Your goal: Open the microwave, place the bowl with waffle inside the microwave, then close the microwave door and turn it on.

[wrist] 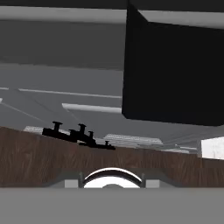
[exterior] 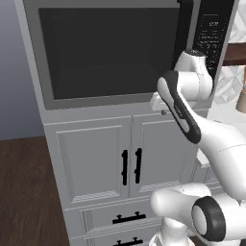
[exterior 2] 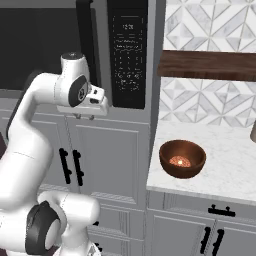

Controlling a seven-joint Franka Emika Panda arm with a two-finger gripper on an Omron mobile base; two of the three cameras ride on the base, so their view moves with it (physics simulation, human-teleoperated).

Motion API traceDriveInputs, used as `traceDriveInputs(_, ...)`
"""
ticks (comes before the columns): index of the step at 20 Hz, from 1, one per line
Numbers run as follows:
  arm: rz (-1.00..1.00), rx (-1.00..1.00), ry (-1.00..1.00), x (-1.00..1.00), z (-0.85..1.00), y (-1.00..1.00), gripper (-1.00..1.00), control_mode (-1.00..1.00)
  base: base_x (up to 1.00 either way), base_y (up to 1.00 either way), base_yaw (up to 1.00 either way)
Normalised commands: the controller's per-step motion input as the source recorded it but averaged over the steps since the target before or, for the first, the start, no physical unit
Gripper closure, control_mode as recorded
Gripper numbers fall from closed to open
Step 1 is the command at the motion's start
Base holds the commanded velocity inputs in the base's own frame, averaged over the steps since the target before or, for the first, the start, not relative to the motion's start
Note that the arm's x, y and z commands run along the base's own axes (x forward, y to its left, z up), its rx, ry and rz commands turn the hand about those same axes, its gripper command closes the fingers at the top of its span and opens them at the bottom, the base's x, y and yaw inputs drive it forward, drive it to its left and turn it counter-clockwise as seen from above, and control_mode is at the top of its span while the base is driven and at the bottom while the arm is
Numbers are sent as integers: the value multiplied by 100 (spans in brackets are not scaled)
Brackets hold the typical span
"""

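The microwave [exterior: 110, 53] is built in above the cabinets, and its door [exterior: 108, 98] is shut. The door's black bar handle [exterior 2: 87, 35] runs down the right side, next to the control panel [exterior 2: 127, 55]. My gripper [exterior 2: 84, 117] hangs just below the handle's lower end, in front of the door's bottom right corner. It points down, with its short fingers apart and nothing between them. In the hand view the handle [wrist: 175, 65] looms close at the upper right. The copper-brown bowl [exterior 2: 182, 158] stands on the marble counter [exterior 2: 225, 170] to the right, and the waffle [exterior 2: 180, 161] lies inside it.
Grey cabinet doors with black handles [exterior: 130, 166] and drawers [exterior: 127, 218] sit below the microwave. A dark wooden shelf [exterior 2: 207, 65] hangs over the counter. A brown object [exterior 2: 253, 131] stands at the counter's far right edge. Dark wood floor [exterior: 24, 192] lies to the left.
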Motion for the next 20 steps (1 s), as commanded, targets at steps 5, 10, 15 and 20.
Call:
traceDriveInputs(5, 6, -2, -45, -48, 32, 0, -100, -100, 0, 0, 0)
traceDriveInputs(10, 2, -17, -90, -48, 72, 0, -100, -100, 0, 0, 0)
traceDriveInputs(15, 1, 0, -24, 24, 59, -8, -100, -100, 0, 0, 0)
traceDriveInputs(20, -6, 9, -18, 29, 77, -24, -100, -100, 0, 0, 0)
